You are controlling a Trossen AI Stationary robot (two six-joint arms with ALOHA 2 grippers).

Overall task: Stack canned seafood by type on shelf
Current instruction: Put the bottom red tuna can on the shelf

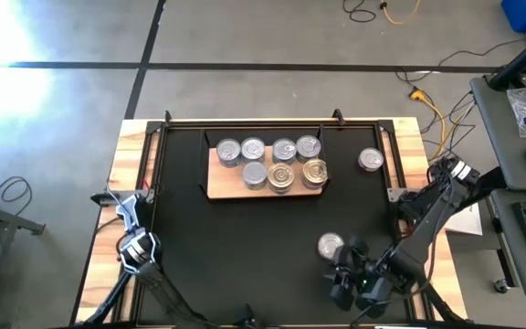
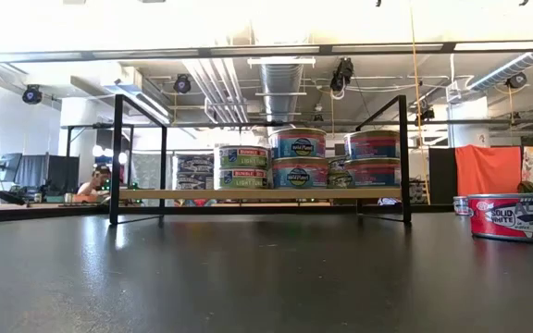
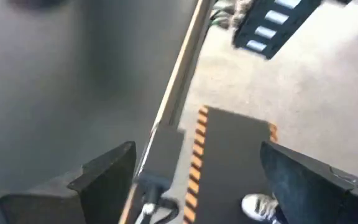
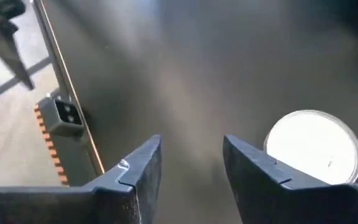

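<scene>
The mat carries the shelf at its far middle, holding more than seven cans, some stacked. Two more cans sit apart: one right of the shelf, one just beside the right gripper, whose fingers are apart and empty. The left gripper waits at the mat's near edge, open.

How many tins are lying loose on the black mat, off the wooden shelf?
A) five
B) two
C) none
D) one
B: one tin sits to the right of the shelf, another tin lies near the right gripper; the rest are on the shelf.
</scene>
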